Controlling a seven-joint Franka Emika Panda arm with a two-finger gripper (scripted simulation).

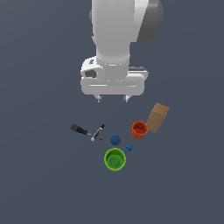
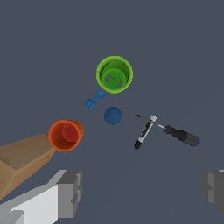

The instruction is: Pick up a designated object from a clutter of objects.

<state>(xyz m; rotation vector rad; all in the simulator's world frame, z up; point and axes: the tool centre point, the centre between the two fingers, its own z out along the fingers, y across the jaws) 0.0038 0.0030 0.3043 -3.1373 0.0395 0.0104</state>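
The gripper [image 1: 113, 99] hangs well above the worktop [image 1: 39, 183], its fingers [image 2: 70, 192] spread wide and holding nothing. The screwdriver [image 1: 80, 129] lies flat on the worktop at the exterior view's left edge of the clutter, its dark blue-and-black handle pointing outward and its thin shaft running toward the black-and-white marker [image 1: 97, 132]. In the wrist view the shaft crosses the marker near its white end, with the tip out beyond the marker's far side; I cannot tell whether they touch. The blue ball [image 1: 115, 140], small blue piece [image 1: 128, 148], green cup [image 1: 115, 159], orange-red cup [image 1: 139, 130] and tan box [image 1: 157, 117] sit apart from it, toward the exterior view's right. The screwdriver looks light and rigid, and the round handle may roll if nudged. The shaft seems too thin and too near the marker for a sure hold, so the handle is the better place, with the fingers closing across its width near the middle.
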